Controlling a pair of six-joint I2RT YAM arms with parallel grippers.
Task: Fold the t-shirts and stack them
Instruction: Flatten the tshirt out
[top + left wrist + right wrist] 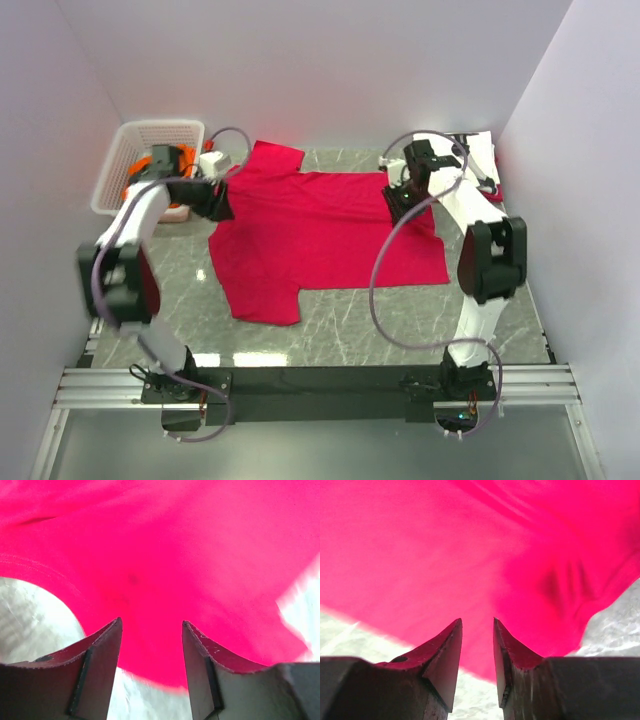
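The crimson t-shirt (330,235) is lying spread out flat on the marble tabletop (340,335). Its sleeves are pointing toward the far and near sides at the left end, and its hem is running along the right. Both arms are reaching out over it.

The left gripper (218,200) is raised above the shirt's left end, between the two sleeves. From the left wrist view, the left gripper (151,630) is standing open, its fingers well apart. The red cloth (175,555) is filling the gap between them, and the shirt's edge is crossing that gap with pale tabletop showing beside it.

The right gripper (398,198) is resting over the far right part of the shirt. Seen up close, the right gripper (477,627) is keeping only a narrow slot between its fingertips, not fully closed. Wrinkled red fabric (445,545) is lying just beyond the tips, and its edge is passing between the fingers.

A white lattice basket (125,150) is standing at the far left corner, just beside the left arm. A white t-shirt (484,150) is lying folded at the far right, partly hidden behind the right arm.
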